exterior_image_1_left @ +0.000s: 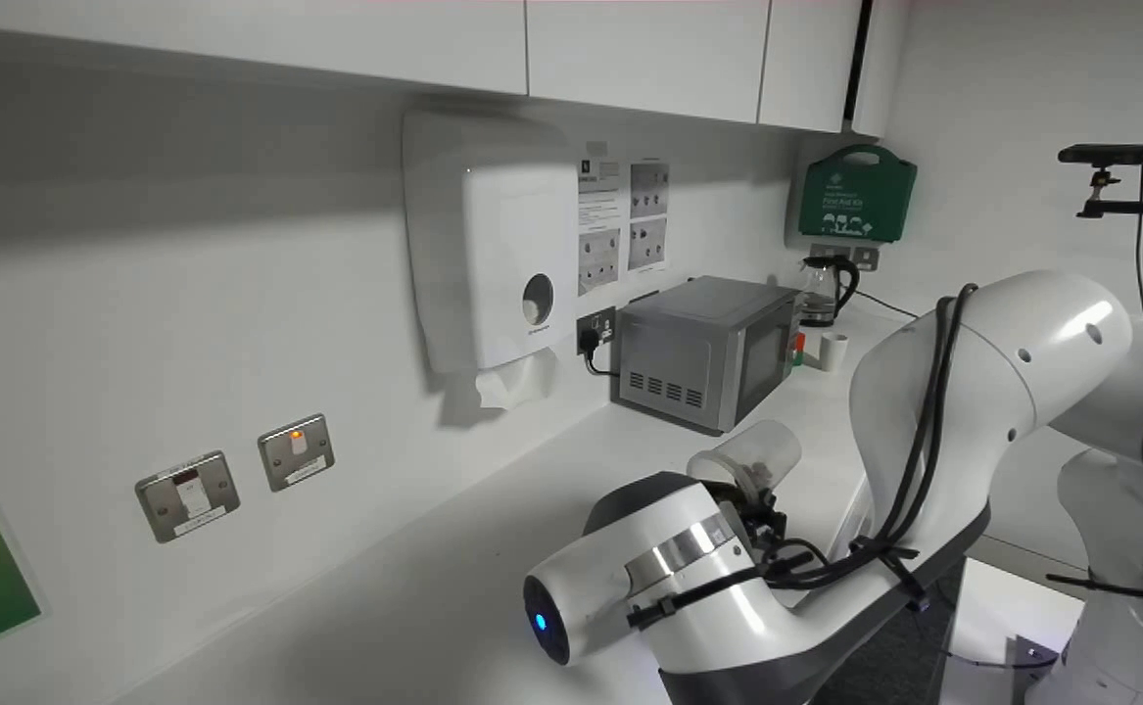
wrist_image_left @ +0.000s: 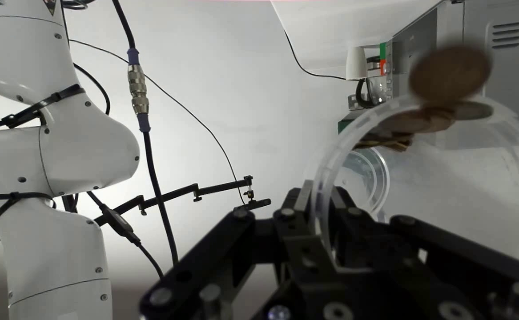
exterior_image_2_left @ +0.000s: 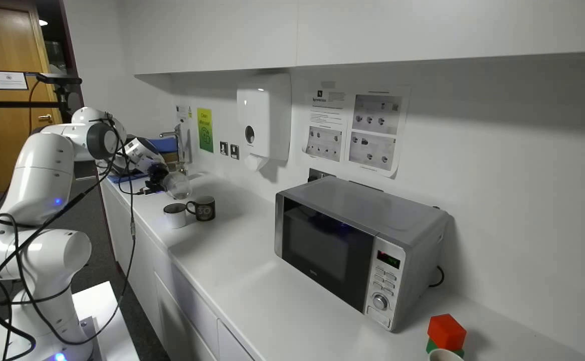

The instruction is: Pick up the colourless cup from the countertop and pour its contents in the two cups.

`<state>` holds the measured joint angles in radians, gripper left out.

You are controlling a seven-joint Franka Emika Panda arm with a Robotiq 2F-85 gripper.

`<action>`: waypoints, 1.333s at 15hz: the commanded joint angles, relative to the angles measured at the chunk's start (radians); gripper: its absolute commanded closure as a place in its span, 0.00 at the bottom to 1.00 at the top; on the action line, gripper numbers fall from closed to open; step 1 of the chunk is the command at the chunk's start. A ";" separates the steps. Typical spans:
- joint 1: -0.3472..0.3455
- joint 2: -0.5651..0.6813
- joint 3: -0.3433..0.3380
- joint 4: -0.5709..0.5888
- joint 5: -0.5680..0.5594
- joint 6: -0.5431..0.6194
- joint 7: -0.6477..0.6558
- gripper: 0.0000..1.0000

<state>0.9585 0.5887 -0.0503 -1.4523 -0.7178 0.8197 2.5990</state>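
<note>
clear cup [exterior_image_1_left: 765, 448]: held tipped in the air above the counter [exterior_image_2_left: 262, 281], at the end of the gripper [wrist_image_left: 322, 198]; its base is raised and its mouth is turned back toward the gripper's own side; its long axis, in an exterior view, slopes up and away toward the microwave [exterior_image_1_left: 689, 333] end of the counter

gripper: jaws brought together on the thin side of the clear cup, at the rim; the pinch is seen in the wrist view

coins [wrist_image_left: 408, 122]: gathered along the low side of the clear cup, shown uppermost since the wrist view stands upside down; a blurred one is shown at or past the rim, and is judged to be dropping out

white mug [exterior_image_2_left: 175, 216] and dark mug [exterior_image_2_left: 204, 208]: stood upright on the counter, lower than the clear cup; in that exterior view the white mug is seen almost straight beneath it, the dark mug farther from the counter's front edge

rim over mug: the relation to be watched; a mug is needed below the mouth, not below the base; whether either is lined up cannot be told

step: judged to be the pour; a spill onto the counter is the likely fault
</note>
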 commanded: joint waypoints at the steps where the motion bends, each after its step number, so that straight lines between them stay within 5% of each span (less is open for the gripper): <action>1: 0.022 -0.004 -0.023 0.010 -0.003 -0.049 0.000 0.98; 3: 0.036 -0.017 -0.058 0.013 0.007 -0.049 0.000 0.98; 9: 0.009 -0.043 -0.014 -0.014 0.046 -0.014 -0.014 0.98; 10: -0.046 -0.043 0.060 -0.006 0.031 -0.030 0.000 0.98; 20: -0.150 -0.083 0.185 -0.026 0.058 0.019 -0.029 0.98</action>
<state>0.8549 0.5562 0.0919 -1.4516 -0.6849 0.8221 2.5928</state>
